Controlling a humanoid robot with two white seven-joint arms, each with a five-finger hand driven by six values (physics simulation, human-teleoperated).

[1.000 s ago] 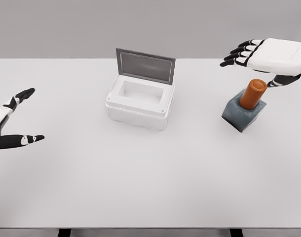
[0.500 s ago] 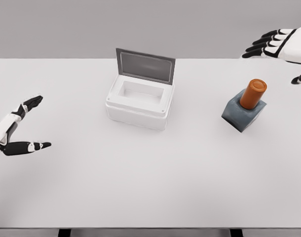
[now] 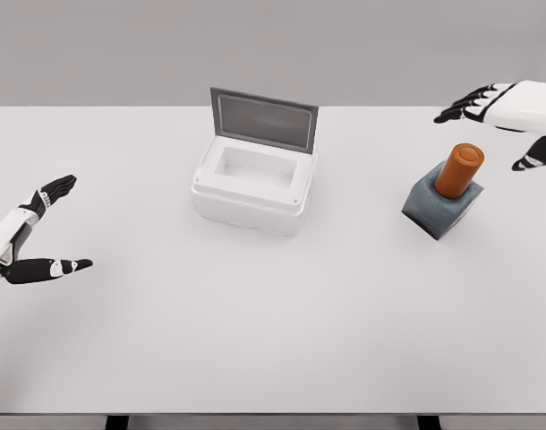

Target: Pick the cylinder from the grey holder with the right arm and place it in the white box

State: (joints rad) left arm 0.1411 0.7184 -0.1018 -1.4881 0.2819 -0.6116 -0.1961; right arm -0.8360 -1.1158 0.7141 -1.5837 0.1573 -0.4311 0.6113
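Observation:
An orange cylinder (image 3: 458, 170) stands tilted in a grey holder (image 3: 440, 209) on the right of the table. My right hand (image 3: 497, 130) hovers open just above and to the right of the cylinder, fingers spread, thumb hanging beside it, not touching. The white box (image 3: 251, 188) sits mid-table with its grey lid (image 3: 263, 118) raised at the back and its inside bare. My left hand (image 3: 42, 231) rests open over the table's left edge.
The white table (image 3: 273, 331) fills the view, with its front edge near the bottom. A broad stretch of bare tabletop lies between the box and the holder.
My right hand drew back to the upper right, then came down lower and closer to the cylinder. My left hand shifted slightly down and right.

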